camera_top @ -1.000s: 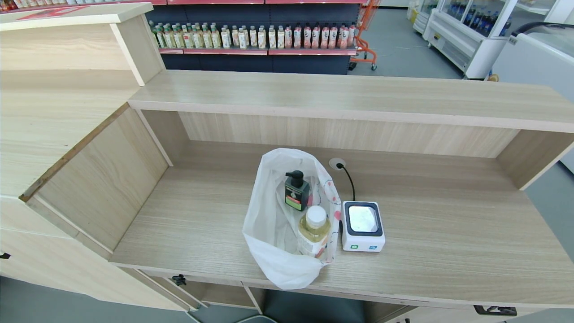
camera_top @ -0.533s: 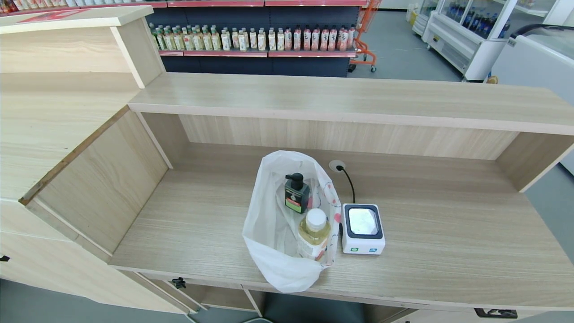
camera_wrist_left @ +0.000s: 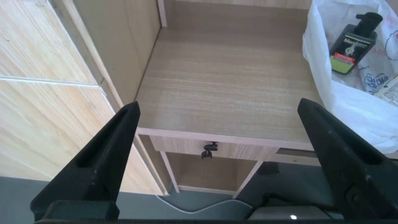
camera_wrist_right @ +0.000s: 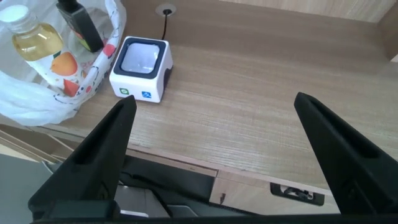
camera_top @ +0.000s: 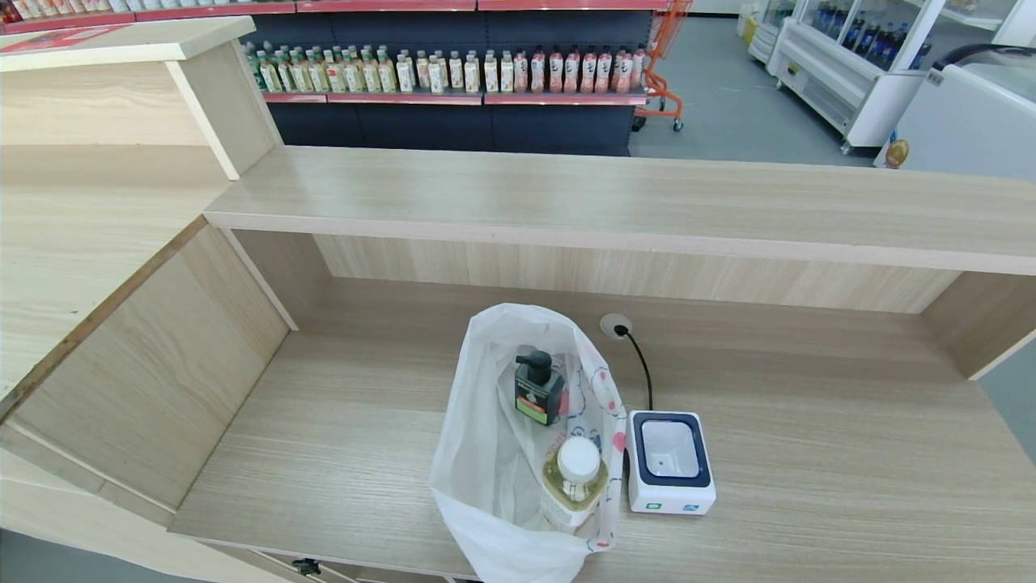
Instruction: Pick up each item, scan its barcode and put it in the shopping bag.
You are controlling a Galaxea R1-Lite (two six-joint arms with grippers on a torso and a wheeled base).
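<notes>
Gaping crinkly shopping bag (camera_top: pixel 477 453), 2 bottles (camera_top: pixel 575 486)

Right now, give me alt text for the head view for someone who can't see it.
A white shopping bag stands open on a wooden counter, holding a black pump bottle and a white-capped bottle of yellow liquid. A white barcode scanner sits beside the bag on the robot's right.

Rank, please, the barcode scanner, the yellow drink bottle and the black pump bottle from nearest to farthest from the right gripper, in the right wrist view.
1. Barcode scanner, on the counter beside the shopping bag.
2. Yellow drink bottle, at the bag's front.
3. Black pump bottle, farther back in the bag.
</notes>
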